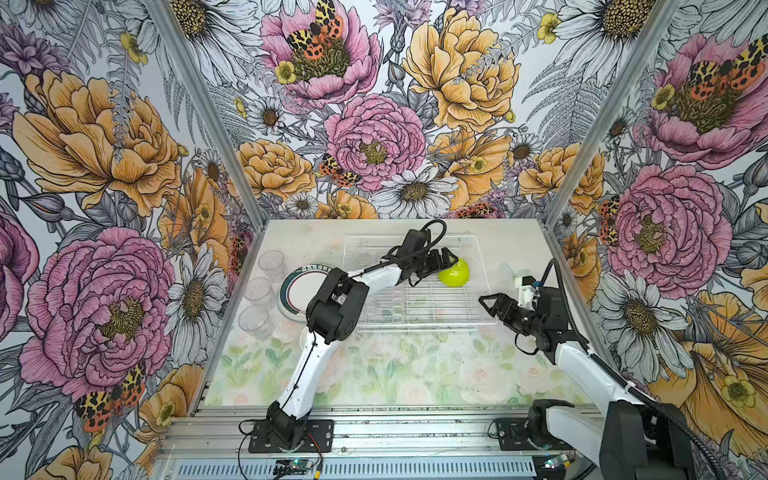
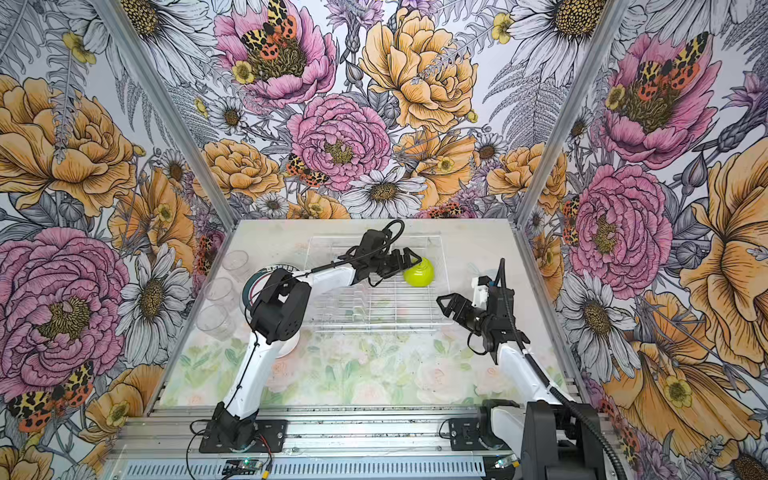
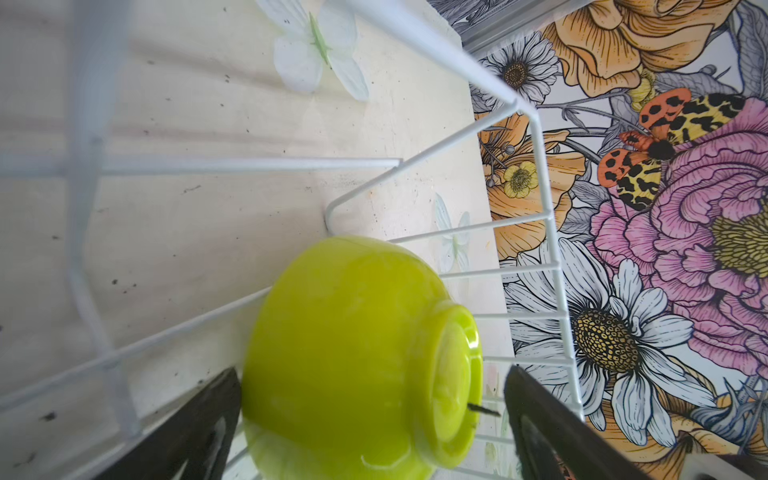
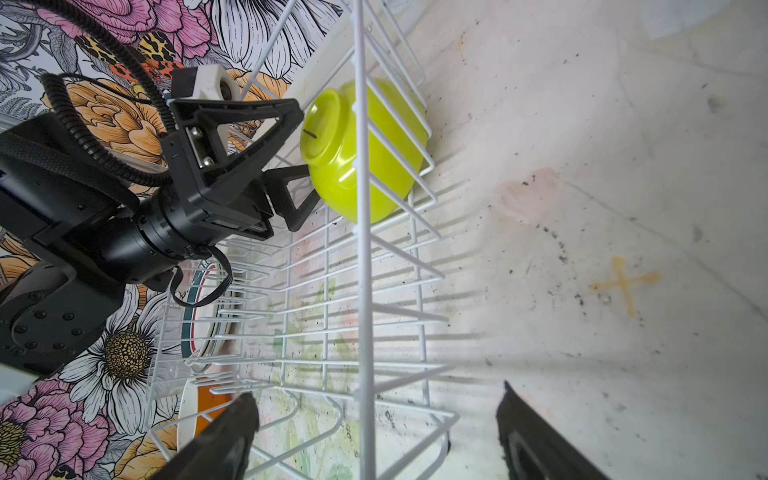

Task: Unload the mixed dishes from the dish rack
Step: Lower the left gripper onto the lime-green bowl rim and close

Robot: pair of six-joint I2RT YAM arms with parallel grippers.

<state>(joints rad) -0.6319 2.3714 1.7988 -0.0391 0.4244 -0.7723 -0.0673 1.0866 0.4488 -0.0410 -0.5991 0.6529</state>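
The lime-green bowl lies tipped on its side near the far right corner of the dish rack, between the wide-open jaws of the left gripper. The right gripper hangs open just outside the rack's near right corner.

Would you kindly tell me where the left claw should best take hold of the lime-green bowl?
Probably across the body, one finger flat against the foot ring, coming from the dish rack's middle. The lime-green bowl lies tipped on its side, foot sideways, and the open left claw straddles it that way.
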